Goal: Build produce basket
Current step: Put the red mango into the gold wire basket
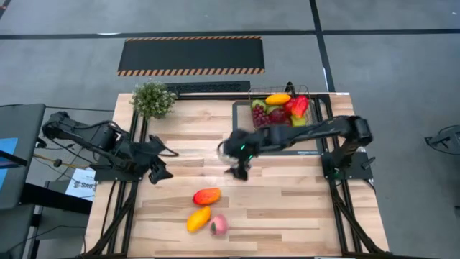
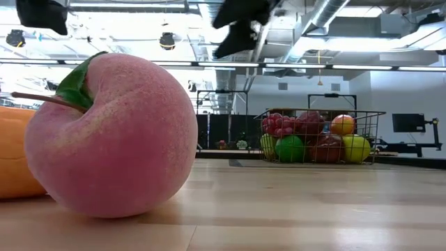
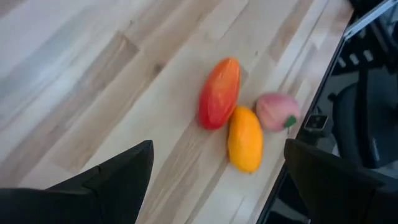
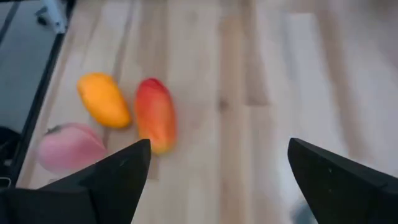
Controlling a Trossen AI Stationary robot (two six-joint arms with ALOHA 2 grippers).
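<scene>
Nearest the table's front edge lies the pink, fuzzy toy peach with a green leaf (image 1: 218,225), and just beside it, touching or nearly so, the smooth orange-yellow toy mango (image 1: 199,218). A little farther in rests the red-and-orange toy mango (image 1: 207,196), its long axis running roughly across the pale wooden slat table (image 1: 287,208), tilted a little.

These three are what remains loose. Above the middle of the table hangs the right hand (image 1: 238,171), its dark fingers spread wide and holding nothing. The red-and-orange mango lies toward the front and a little to the left of it, the nearest piece to that hand, so it looks the likely next pick; the fingers would need to close across its narrow width, not along its length.

The left hand (image 1: 159,173) waits open at the table's left side, also near the fruit, though it looks parked.

Farthest back stands the dark wire-mesh basket (image 1: 253,93), already heaped with toy produce (image 1: 279,108), well apart from the loose fruit.
</scene>
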